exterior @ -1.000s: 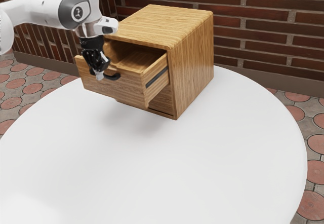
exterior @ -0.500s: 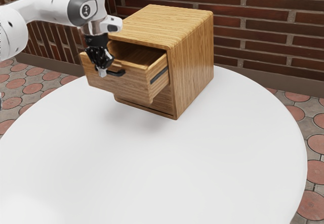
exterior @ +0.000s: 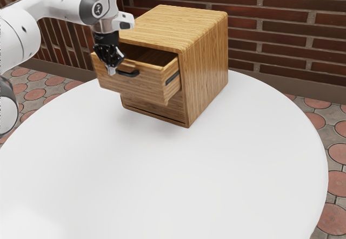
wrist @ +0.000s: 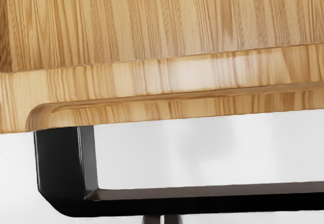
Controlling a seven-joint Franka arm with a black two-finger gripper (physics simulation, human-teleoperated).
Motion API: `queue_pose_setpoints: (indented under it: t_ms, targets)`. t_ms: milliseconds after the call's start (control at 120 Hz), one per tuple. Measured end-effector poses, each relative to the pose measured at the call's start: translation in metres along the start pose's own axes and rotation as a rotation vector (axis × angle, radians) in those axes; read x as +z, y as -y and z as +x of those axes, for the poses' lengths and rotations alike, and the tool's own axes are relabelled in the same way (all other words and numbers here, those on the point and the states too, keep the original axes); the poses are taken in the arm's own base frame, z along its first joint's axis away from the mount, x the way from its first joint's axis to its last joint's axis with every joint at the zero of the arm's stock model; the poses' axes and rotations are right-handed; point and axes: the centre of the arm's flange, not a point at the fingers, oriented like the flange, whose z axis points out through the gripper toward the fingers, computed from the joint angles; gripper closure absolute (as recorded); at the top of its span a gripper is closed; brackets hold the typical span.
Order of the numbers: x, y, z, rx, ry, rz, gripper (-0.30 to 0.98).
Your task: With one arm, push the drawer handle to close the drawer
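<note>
The black gripper [exterior: 111, 70] points down at the front of the upper drawer [exterior: 146, 87], by the end of its black handle [exterior: 128, 73] toward the exterior view's left. That drawer stands partly out of the wooden cabinet [exterior: 208, 68]. In the wrist view, the handle [wrist: 202, 203] runs along the outside of the drawer's front panel [wrist: 167, 77], with the drawer's inner floor beyond. The fingertips of my gripper [wrist: 162, 220] are together at the outer side of the handle bar, with nothing between them; whether they touch it I cannot tell.
A lower compartment front [exterior: 154, 107] sits under the drawer, flush with the cabinet. The cabinet stands at the back of a round white table [exterior: 178, 174]. Brick walls [exterior: 281, 39] rise behind it.
My gripper has moved toward the cabinet and the exterior view's right, and the drawer has slid further in with it, though it still sticks out. The cabinet has stayed put.
</note>
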Motion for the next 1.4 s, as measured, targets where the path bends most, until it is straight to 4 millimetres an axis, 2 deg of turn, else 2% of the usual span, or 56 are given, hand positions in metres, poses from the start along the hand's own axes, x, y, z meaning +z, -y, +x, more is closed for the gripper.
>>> queue_pose_setpoints:
  t_ms: [150,317,867,1008,1217,1250,1283,1350,1400]
  targets:
    - [0.004,0.003,0.008,-0.026,-0.015,0.005,0.79]
    - [0.014,-0.004,0.021,-0.033,-0.038,0.009,0.79]
    - [0.01,-0.009,0.052,-0.053,-0.203,0.048,0.79]
    - [0.015,-0.008,0.06,-0.056,-0.248,0.055,0.79]
    - [0.013,-0.006,0.062,-0.065,-0.293,0.055,0.79]
    - [0.007,-0.016,0.056,-0.056,-0.292,0.033,0.71]
    - [-0.001,-0.025,0.04,-0.052,-0.276,0.009,0.63]
    - [-0.039,-0.055,-0.017,-0.045,-0.252,-0.073,0.47]
    - [-0.068,-0.081,-0.068,-0.038,-0.223,-0.125,0.37]
